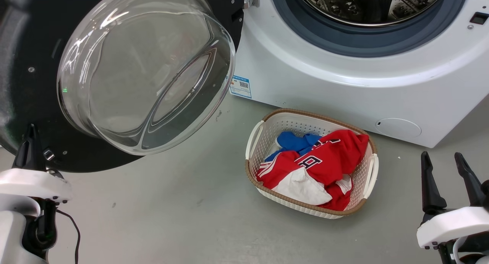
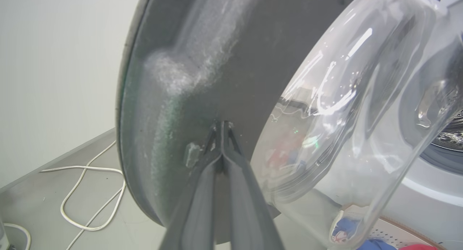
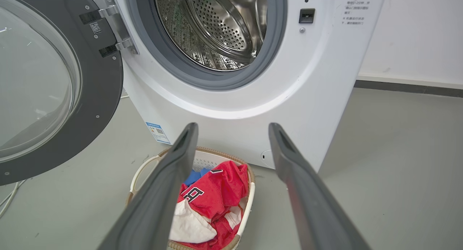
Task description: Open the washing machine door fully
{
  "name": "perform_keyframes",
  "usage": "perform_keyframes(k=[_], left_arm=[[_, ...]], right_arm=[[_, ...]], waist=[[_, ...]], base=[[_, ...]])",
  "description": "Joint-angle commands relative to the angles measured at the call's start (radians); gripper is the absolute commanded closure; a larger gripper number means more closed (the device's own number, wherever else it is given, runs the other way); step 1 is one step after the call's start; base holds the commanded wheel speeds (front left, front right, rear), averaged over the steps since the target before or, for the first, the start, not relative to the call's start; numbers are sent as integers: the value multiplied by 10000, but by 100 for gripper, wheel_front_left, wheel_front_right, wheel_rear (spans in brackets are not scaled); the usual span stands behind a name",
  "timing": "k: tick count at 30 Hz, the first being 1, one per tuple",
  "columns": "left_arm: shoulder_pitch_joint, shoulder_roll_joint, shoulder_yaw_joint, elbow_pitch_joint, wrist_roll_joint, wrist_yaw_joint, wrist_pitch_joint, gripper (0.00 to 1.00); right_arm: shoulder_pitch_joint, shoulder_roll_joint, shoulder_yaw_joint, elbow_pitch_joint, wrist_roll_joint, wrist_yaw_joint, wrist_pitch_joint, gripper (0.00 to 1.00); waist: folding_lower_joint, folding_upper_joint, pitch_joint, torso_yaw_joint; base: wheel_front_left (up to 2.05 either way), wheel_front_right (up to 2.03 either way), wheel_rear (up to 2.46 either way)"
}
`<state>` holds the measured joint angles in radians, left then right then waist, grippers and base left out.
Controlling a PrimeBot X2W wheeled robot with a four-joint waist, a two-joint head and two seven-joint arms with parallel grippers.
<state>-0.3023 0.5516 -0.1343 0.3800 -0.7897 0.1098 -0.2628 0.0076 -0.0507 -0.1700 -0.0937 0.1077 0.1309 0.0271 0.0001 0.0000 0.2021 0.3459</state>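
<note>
The washing machine door [image 1: 34, 46], a big black disc with a bulging clear glass bowl [image 1: 145, 69], stands swung out to the left of the white washing machine [image 1: 344, 88]. Its metal hinge [image 3: 115, 24] holds it to the machine's front. The steel drum [image 3: 220, 25] lies exposed inside a grey gasket. My left gripper [image 1: 30, 132] is shut, its tips [image 2: 222, 128] pressed against the door's black inner face beside the glass. Low at the right, my right gripper [image 1: 443, 161] hangs open over the floor, holding nothing.
A white basket [image 1: 267, 141] with a brown rim holds red, white and blue clothes on the grey floor before the machine. A white cable [image 2: 83, 192] loops on the floor beyond the door. A blue label [image 1: 240, 87] sits on the machine's front.
</note>
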Motion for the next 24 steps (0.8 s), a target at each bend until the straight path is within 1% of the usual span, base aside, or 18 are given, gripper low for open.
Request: perform_keyframes(k=[1, 5, 7, 8, 9, 10, 14, 15, 19, 24], left_arm=[[-192, -82, 265, 131, 192, -139, -24, 100], [112, -360, 597, 109, 665, -272, -25, 100], [385, -526, 660, -40, 975, -205, -25, 100], [526, -575, 712, -147, 1161, -90, -25, 100], [526, -575, 712, -147, 1161, -90, -25, 100], [819, -762, 782, -497, 1422, 107, -24, 100], [1711, -1052, 786, -1429, 1904, 529, -25, 100], [1711, -1052, 786, -1429, 1904, 529, -25, 100], [2611, -1165, 501, -2415, 2277, 945, 123, 100], [3350, -1200, -9, -3670, 2578, 1285, 701, 100]], right_arm=[[-134, 9, -2, 30, -20, -2, 4, 0], [-96, 9, 19, 151, 46, -2, -65, 0], [-19, 11, 33, 229, 100, -2, -109, 0], [33, 11, 39, 291, 141, -2, -154, 0], [33, 11, 39, 291, 141, -2, -154, 0], [101, 9, 61, 390, 224, -2, -235, 0], [260, 11, 120, 573, 415, -2, -405, 0], [260, 11, 120, 573, 415, -2, -405, 0], [459, 9, 207, 744, 536, -2, -529, 0], [656, 9, 343, 857, 678, -2, -634, 0]], waist=[[-1, 0, -7, -26], [-1, 0, -208, -98], [-1, 0, -372, -139], [-1, 0, -469, -157], [-1, 0, -469, -157], [-1, 0, -665, -197], [-1, 0, -1080, -289], [-1, 0, -1080, -289], [-1, 0, -1467, -427], [-1, 0, -1839, -694]], base=[[0, 0, 0], [0, 0, 0], [0, 0, 0], [0, 0, 0], [0, 0, 0], [0, 0, 0], [0, 0, 0], [0, 0, 0], [0, 0, 0], [0, 0, 0]])
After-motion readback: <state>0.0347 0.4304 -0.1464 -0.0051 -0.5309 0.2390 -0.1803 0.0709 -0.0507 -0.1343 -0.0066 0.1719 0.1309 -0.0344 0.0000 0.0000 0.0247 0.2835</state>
